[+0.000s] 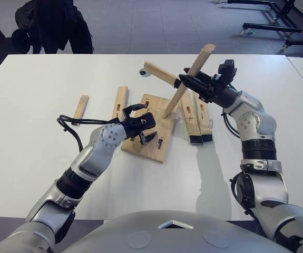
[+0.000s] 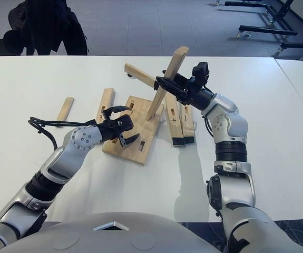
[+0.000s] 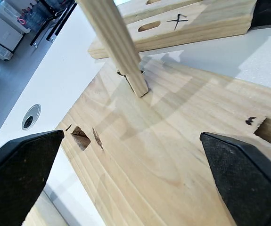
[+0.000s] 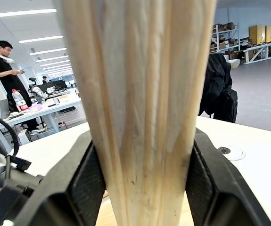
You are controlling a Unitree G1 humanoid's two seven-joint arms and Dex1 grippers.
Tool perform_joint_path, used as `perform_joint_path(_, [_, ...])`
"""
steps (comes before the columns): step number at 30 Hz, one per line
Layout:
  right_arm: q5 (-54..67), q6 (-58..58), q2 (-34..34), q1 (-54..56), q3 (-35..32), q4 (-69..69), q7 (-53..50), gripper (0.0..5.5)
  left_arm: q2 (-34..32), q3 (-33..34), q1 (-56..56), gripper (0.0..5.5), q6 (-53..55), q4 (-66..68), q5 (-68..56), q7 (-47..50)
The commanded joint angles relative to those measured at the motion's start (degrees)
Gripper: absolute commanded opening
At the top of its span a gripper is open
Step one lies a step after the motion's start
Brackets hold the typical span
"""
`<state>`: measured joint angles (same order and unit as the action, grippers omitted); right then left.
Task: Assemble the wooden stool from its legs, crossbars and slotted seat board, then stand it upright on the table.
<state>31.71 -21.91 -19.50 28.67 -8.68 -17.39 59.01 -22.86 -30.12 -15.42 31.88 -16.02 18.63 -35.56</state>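
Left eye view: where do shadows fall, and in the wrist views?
Left eye view: the right arm shadows the white table. Left wrist view: the tilted pale wooden leg shades the slotted wooden seat board. Right wrist view: bright ceiling strip lights.

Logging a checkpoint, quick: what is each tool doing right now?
Left tool: open, above the seat board, holding nothing.
Right tool: shut on the tilted leg.
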Motion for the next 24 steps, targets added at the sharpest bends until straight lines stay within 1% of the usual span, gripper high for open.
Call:
perform_joint_path(1, [1.9,-3.0,-1.1,4.9,-1.2,-1.7,-0.2,2.09,0.0,2.2,-1.5,5.31,3.2,-1.3,-0.9,-1.1])
perform_joint_path(6, [3.6,-4.3,-0.7,8.7,-1.6,-0.9,-0.2,2.08,0.6,2.5,-1.5,5.31,5.5,-3.8,-1.5,-1.3])
perform_joint_path(9, [3.8,-4.5,-1.7,10.0,-1.5,-1.2,0.6,2.08,0.7,3.0,-1.4,5.31,6.5,-4.3,-2.2,-1.1])
perform_joint_path(13, [0.3,-0.6,-4.6,10.2,0.6,-5.7,5.7,2.08,1.1,4.2,-0.8,5.31,8.5,-4.9,-4.2,-1.3])
perform_joint_path(16, [-1.8,3.3,-6.1,8.9,0.9,-8.4,8.3,2.08,0.2,4.5,-1.5,5.31,7.8,-3.8,-5.9,-2.5])
perform_joint_path(20, [-2.8,6.7,-5.1,9.2,0.8,-12.1,9.3,2.08,-0.9,4.6,-1.5,5.31,7.0,-3.2,-7.5,-3.6])
perform_joint_path(24, [-2.4,7.6,-4.3,8.5,0.4,-12.1,9.6,2.08,-1.8,4.5,-2.0,5.31,6.1,-2.3,-8.3,-4.3])
